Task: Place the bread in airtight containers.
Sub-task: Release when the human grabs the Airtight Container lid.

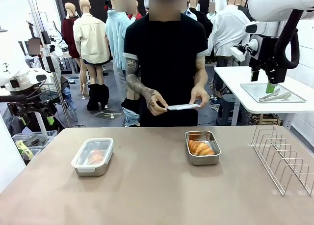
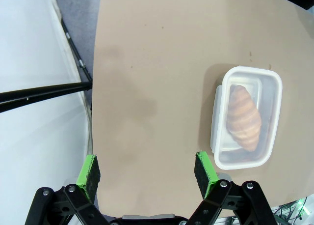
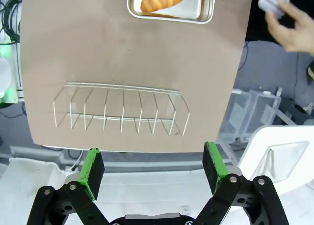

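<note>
We see 2 steel tins on the worktop (image 1: pixel 147 185): the left tin (image 1: pixel 92 156) has its clear lid on over a croissant (image 2: pixel 244 118), and the right tin (image 1: pixel 202 147) sits uncovered with the other croissant (image 1: pixel 200 147) inside. The person's hands (image 1: pixel 157 102) hold the second clear lid (image 1: pixel 183 106) above the far edge. Our left tool (image 2: pixel 147 170) and right tool (image 3: pixel 154 166) both hang spread and empty, the right one above a wire rack (image 3: pixel 121 112).

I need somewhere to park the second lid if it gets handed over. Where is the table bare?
The widest bare patch lies between the lidded container and the open container, running forward to the near edge of the table. The strip behind both tins, toward the person, is free too. The right side is crowded by the wire rack.
</note>
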`<state>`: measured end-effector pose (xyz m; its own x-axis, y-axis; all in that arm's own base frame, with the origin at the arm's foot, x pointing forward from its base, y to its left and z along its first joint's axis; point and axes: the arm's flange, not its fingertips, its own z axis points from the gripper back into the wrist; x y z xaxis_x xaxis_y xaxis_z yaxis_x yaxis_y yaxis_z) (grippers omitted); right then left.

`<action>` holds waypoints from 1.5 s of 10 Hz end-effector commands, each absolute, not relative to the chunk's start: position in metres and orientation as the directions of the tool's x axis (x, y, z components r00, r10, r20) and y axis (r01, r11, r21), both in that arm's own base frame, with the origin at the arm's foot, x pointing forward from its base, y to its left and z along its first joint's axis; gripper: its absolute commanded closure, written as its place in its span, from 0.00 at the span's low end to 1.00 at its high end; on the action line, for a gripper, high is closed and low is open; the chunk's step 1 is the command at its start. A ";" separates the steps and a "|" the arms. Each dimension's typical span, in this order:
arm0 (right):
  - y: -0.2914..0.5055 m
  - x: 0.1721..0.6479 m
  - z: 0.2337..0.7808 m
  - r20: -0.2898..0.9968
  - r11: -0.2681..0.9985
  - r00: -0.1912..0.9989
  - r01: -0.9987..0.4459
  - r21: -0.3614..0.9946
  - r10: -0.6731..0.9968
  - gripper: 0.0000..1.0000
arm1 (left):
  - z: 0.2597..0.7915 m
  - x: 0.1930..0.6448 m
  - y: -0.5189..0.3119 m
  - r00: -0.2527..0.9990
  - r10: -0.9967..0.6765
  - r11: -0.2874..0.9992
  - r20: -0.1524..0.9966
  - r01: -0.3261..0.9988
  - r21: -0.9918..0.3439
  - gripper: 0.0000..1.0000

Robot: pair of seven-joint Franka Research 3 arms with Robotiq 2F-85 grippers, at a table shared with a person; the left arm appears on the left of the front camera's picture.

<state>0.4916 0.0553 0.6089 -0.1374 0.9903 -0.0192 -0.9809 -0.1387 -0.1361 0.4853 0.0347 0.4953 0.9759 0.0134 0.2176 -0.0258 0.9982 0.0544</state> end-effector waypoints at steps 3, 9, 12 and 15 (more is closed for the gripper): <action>0.058 0.493 0.611 0.003 -0.125 -0.126 -0.984 -0.124 0.992 0.00 | 0.496 0.484 0.035 0.976 0.008 0.998 0.219 -0.021 0.055 0.00; 0.058 0.493 0.611 0.003 -0.125 -0.126 -0.984 -0.124 0.992 0.00 | 0.496 0.484 0.035 0.976 0.008 0.998 0.219 -0.021 0.055 0.00; 0.058 0.493 0.611 0.003 -0.125 -0.126 -0.984 -0.124 0.992 0.00 | 0.496 0.484 0.035 0.976 0.008 0.998 0.219 -0.021 0.055 0.00; 0.058 0.493 0.611 0.003 -0.125 -0.126 -0.984 -0.124 0.992 0.00 | 0.496 0.484 0.035 0.976 0.008 0.998 0.219 -0.021 0.055 0.00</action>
<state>0.4916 0.0553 0.6089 -0.1374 0.9903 -0.0192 -0.9809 -0.1387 -0.1361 0.4853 0.0347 0.4953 0.9759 0.0134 0.2176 -0.0258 0.9982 0.0544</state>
